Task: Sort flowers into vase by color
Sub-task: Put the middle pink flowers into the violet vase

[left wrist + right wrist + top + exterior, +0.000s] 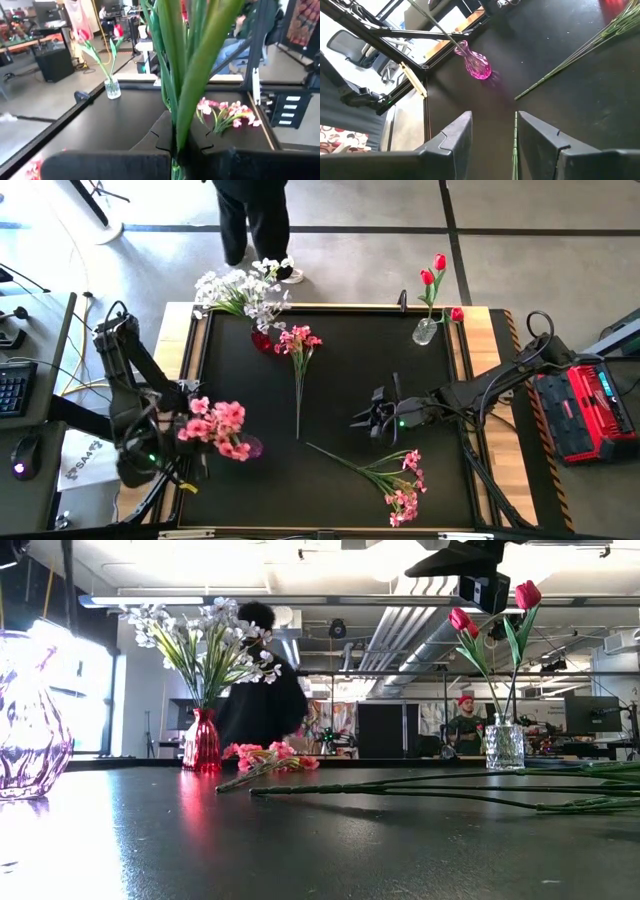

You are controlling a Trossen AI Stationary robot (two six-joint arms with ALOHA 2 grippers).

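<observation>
My left gripper [176, 430] [175, 147] is at the table's left edge, shut on a pink-blossom bunch [215, 426] that leans over the pink glass vase [251, 447] [28, 740] [476, 65]. My right gripper [372, 418] [492, 145] hangs open, high over the table's middle, above a thin stem lying on the table. Two more pink sprays lie flat on the table: one [299, 345] [265, 755] in the middle and one [400, 480] near the front. White blossoms [240, 290] stand in a red vase [203, 743]. Red tulips [433, 272] [490, 625] stand in a clear vase [425, 331]. My left gripper pinches the bunch's green stems [181, 127] between its two fingers, which lie across the stems. The bunch is lifted clear of the table and tilted. One thin stem [440, 27] slants down into the pink vase's neck [462, 48].
The black tabletop has a raised wooden rim [330, 307]. The red and clear vases stand along the far edge. A person [252, 220] stands beyond the far edge. A keyboard [12, 385] and mouse sit left of the table, and a red case [590, 410] sits to the right.
</observation>
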